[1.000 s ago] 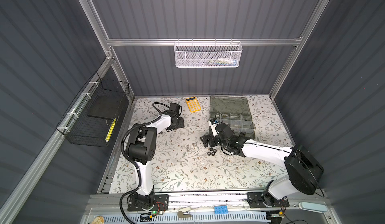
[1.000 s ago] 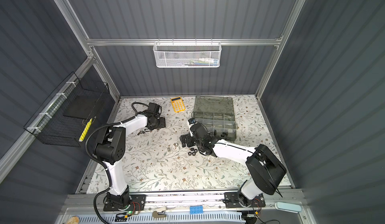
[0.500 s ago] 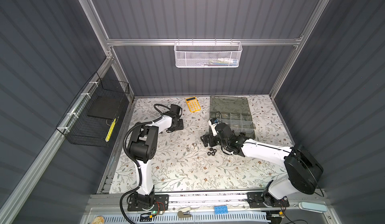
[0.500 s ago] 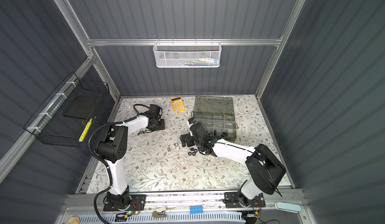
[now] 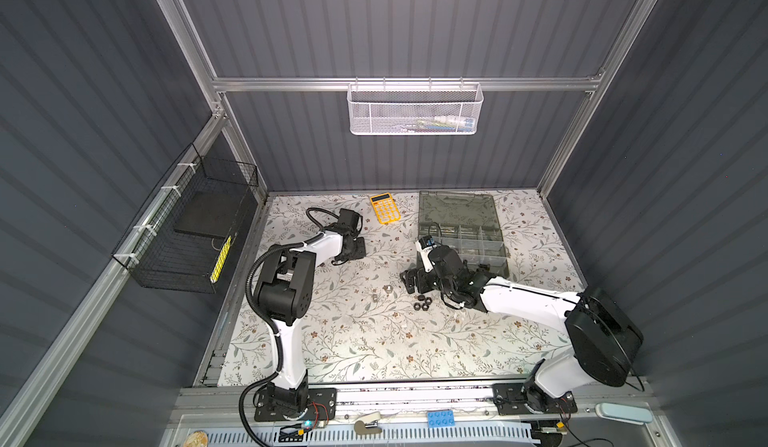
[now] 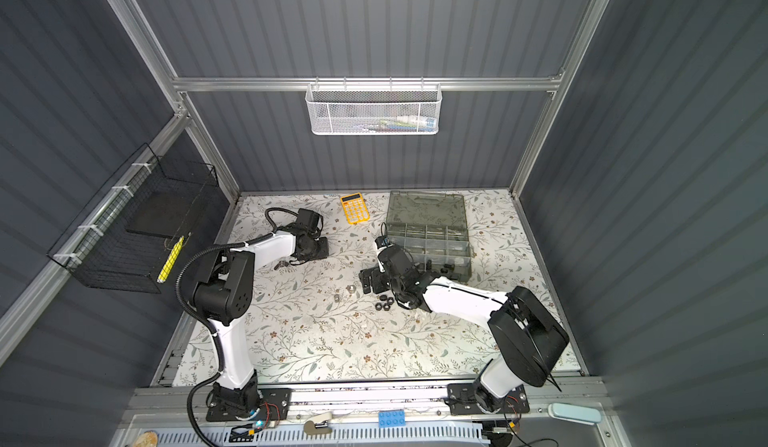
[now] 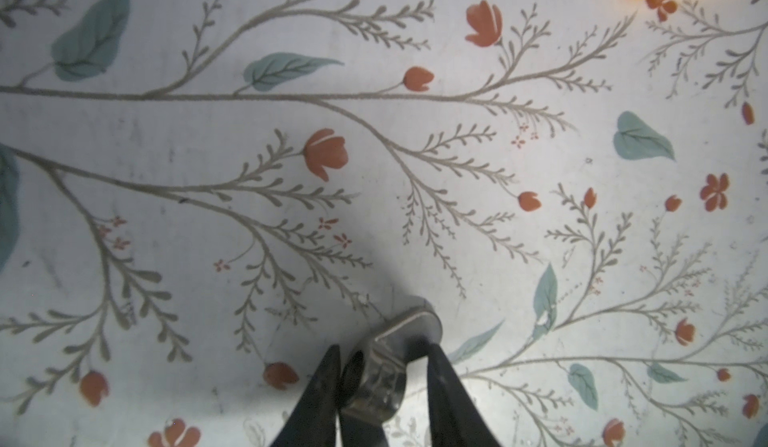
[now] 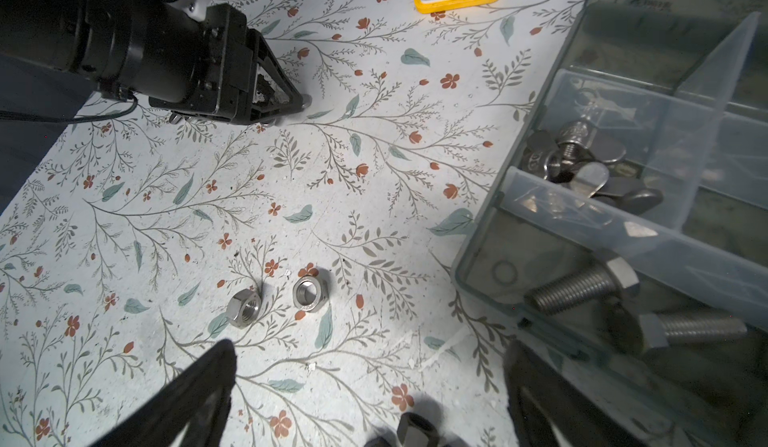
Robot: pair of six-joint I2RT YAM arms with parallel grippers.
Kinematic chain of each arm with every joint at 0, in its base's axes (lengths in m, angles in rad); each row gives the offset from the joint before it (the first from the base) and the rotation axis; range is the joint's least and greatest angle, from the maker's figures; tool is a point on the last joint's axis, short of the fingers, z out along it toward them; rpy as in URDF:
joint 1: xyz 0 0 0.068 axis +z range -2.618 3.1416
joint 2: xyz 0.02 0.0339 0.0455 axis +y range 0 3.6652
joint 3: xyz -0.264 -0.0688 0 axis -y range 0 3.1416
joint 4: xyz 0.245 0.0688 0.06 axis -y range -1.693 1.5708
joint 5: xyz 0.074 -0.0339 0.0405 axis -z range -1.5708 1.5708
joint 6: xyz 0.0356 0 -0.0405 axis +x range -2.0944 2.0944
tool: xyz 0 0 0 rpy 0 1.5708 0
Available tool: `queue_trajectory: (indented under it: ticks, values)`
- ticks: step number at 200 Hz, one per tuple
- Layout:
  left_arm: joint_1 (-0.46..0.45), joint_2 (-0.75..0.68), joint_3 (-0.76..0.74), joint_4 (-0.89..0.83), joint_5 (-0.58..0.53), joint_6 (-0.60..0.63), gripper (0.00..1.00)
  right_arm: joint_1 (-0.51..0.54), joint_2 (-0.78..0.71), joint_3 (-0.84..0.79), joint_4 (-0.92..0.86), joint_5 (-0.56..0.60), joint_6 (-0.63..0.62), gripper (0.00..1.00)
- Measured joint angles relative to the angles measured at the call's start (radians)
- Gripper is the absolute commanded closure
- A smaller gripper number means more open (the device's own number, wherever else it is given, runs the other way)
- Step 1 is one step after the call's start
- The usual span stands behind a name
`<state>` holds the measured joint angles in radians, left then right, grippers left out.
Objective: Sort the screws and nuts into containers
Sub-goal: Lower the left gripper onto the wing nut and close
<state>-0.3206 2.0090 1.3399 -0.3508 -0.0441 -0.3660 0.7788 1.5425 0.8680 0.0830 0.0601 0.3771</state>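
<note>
Wing nut [image 7: 386,378] lies on the counter [image 7: 374,174], pinched by the left gripper [image 7: 382,345], apparently ready for lifting. Right gripper [image 8: 370,345] stands wide open over black nuts [image 8: 415,428]; hex nuts [image 8: 307,294] lie ahead, organizer [image 8: 498,199] just beside it, so transfers should be short.

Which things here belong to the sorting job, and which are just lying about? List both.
Job: organizer box, silver nuts, black nuts, bolts in the box, wing nut in left gripper.
Lying about: calculator, white mesh basket, black wire basket, blue brick.
</note>
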Motion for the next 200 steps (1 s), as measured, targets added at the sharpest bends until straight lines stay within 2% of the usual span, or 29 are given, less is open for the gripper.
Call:
queue_trajectory:
  ticks: [37, 139, 200]
  values:
    - [0.0, -0.013, -0.021, 0.015, 0.001, 0.0, 0.67, 0.0, 0.0, 0.0, 0.0, 0.0, 0.0, 0.01]
    - [0.0, -0.024, -0.043, 0.026, 0.001, -0.003, 0.8, 0.0, 0.0, 0.0, 0.0, 0.0, 0.0, 0.01]
    - [-0.001, -0.024, -0.042, 0.026, 0.019, -0.011, 0.81, 0.0, 0.0, 0.0, 0.0, 0.0, 0.0, 0.01]
